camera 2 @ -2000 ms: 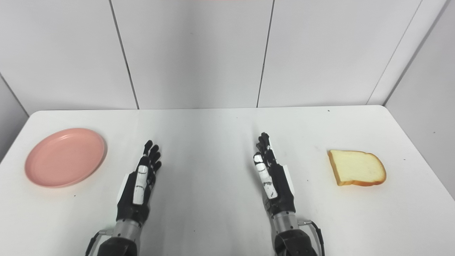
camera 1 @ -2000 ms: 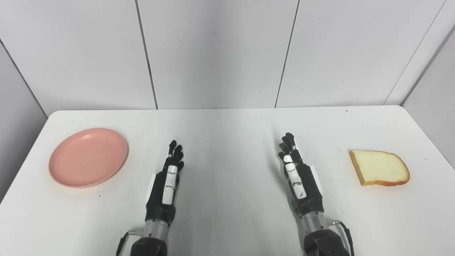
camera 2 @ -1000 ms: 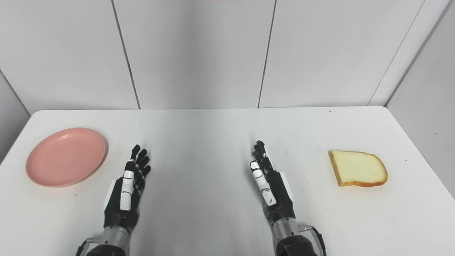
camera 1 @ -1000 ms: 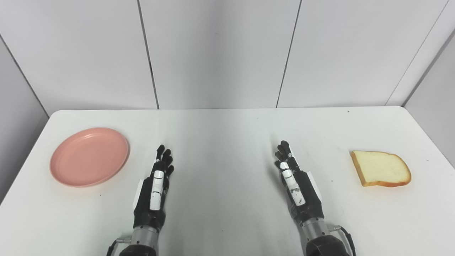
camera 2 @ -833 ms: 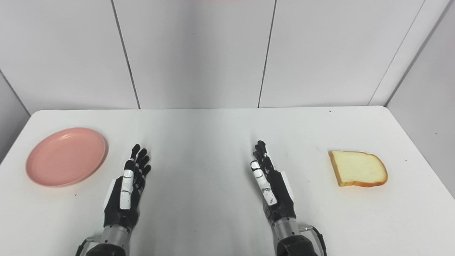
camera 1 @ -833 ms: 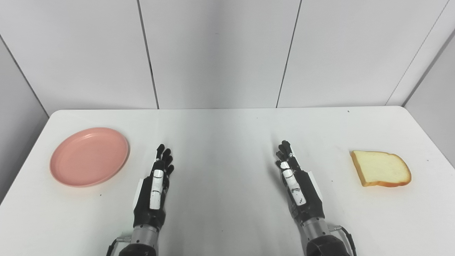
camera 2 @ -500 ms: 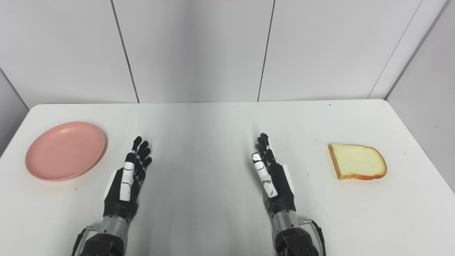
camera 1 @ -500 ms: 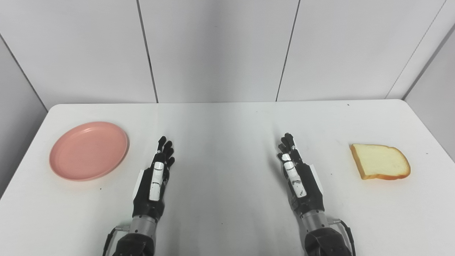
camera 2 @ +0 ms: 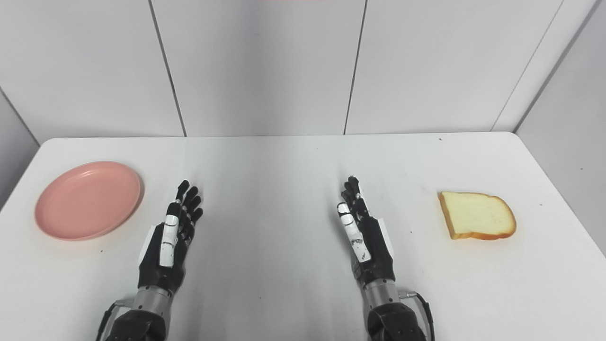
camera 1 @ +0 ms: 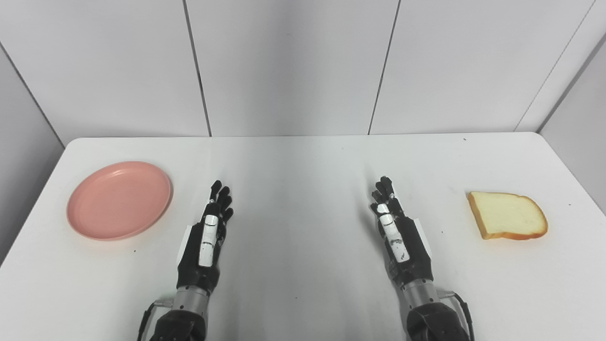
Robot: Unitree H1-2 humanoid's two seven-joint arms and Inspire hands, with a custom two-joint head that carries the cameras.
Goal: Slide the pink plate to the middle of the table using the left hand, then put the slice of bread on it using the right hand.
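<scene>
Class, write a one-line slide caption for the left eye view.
Both open robot hands, left and right, wait mid-table between the pink plate and the bread slice.

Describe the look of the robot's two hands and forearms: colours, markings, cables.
Both the left hand and the right hand are black, each with a white strip along one finger and white panels at the side. Each joins a silver metal wrist cuff above a black forearm, with a thin black cable looping beside the wrist.
</scene>
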